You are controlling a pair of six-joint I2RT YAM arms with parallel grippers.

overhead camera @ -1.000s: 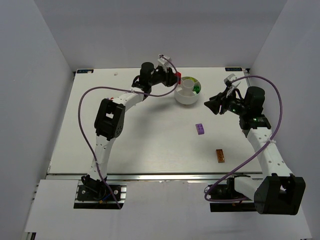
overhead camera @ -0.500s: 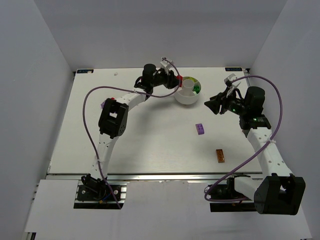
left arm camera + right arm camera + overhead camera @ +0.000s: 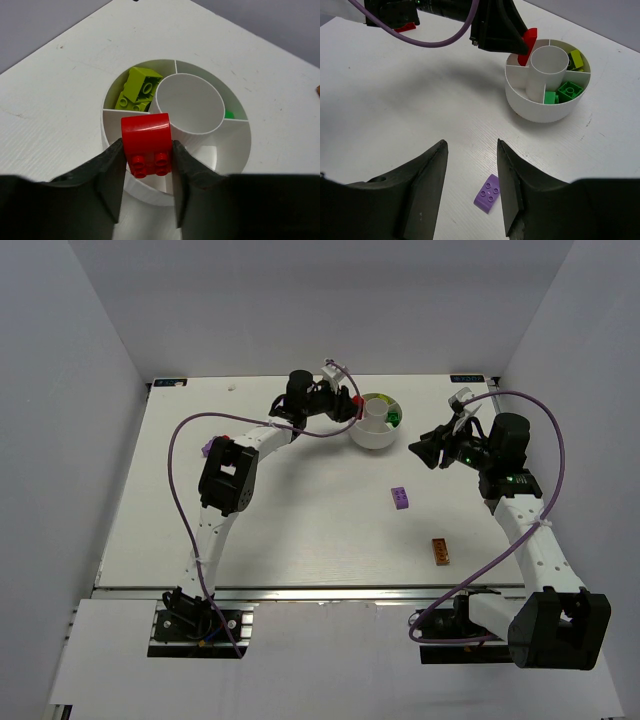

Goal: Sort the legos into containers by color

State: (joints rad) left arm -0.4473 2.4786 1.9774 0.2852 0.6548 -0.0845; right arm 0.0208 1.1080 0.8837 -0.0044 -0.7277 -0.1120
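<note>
I'm seeing the left gripper (image 3: 146, 160) clamping the red brick (image 3: 146, 137) by its sides, studs facing the wrist camera. It's hanging at the rim of the dish (image 3: 227, 150), over the wedge nearest the left arm. I can't tell whether it's touching the wall. The dish is sitting close to the far edge of the table (image 3: 300, 530), right of middle. Yellow-green bricks (image 3: 137, 89) are lying in the neighbouring wedge, and a green brick (image 3: 569, 90) is lying across the centre well from the red one.

The right gripper (image 3: 471, 150) is hovering with fingers spread, gripping nothing, between the dish and the right edge.

The purple brick (image 3: 401, 497) is lying mid-table, with the orange brick (image 3: 440, 552) well apart from it, toward the near edge. The bare stretch between the arms, left of the purple brick, is giving the most room.
</note>
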